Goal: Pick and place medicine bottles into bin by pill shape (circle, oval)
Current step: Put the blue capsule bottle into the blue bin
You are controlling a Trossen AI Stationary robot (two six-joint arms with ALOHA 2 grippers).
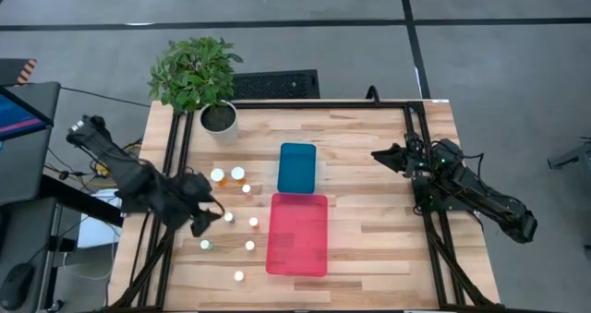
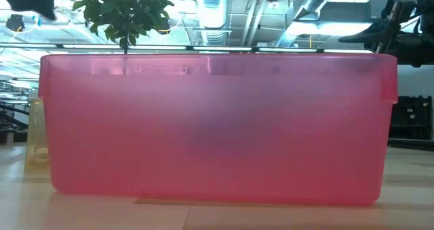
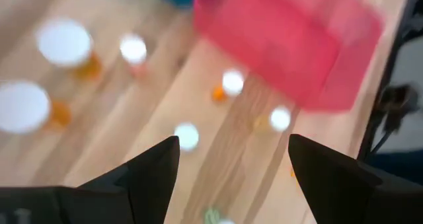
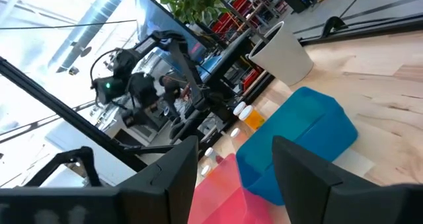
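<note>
Several tiny medicine bottles with round white caps stand on the wooden table left of the bins, among them two orange-bodied ones (image 1: 218, 175) (image 1: 238, 174) and smaller ones (image 1: 228, 218) (image 1: 249, 246). They also show in the left wrist view (image 3: 187, 136). My left gripper (image 1: 207, 219) (image 3: 231, 168) hovers open over the bottles, holding nothing. My right gripper (image 1: 381, 156) (image 4: 231, 168) is open and empty above the table's right part, facing the blue bin.
A blue bin (image 1: 297, 167) and a larger pink bin (image 1: 297, 234) sit mid-table; the pink bin (image 2: 217, 128) fills the low view. A potted plant in a white pot (image 1: 219, 117) stands at the far left. Black frame rails (image 1: 175, 156) run along both table sides.
</note>
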